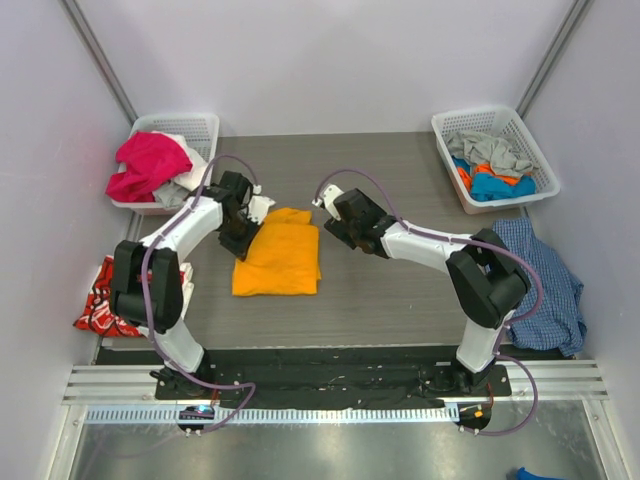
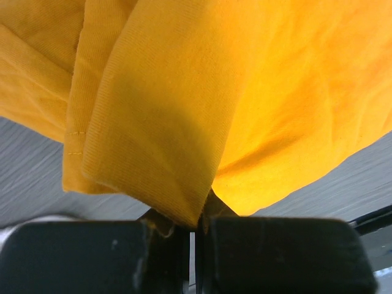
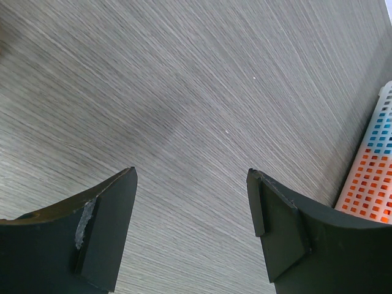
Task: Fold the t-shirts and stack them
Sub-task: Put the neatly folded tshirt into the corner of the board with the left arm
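I have the left gripper (image 2: 193, 231) pressed together on a fold of the orange tee (image 1: 278, 255), pinching several layers at once at the shirt's upper left edge. My read is that I grip here so the stacked layers move as one when I drag or turn that side over. In the left wrist view the cloth bunches straight out of the closed jaws, with a stitched hem showing on the left strip.

The right gripper (image 3: 191, 205) is spread wide with nothing between its fingers and only bare table (image 3: 184, 92) under it. It hangs just beside the shirt's upper right corner, apart from the cloth, I reckon parked there to take the opposite edge or pin it.

The orange tee lies mid-table between the two grippers, nearer the left arm. It is plain bright orange-yellow, already down to a rough rectangle, the bottom edge fairly square, the top corner rumpled, soft creases across it, so this fold looks partly done.

The red tee (image 1: 100, 295) with white print sits folded at the table's left edge by the left arm. More clothes wait in the left basket (image 1: 175, 122) and the right basket (image 1: 500, 112), and a blue checked shirt (image 1: 545, 280) drapes at the right edge
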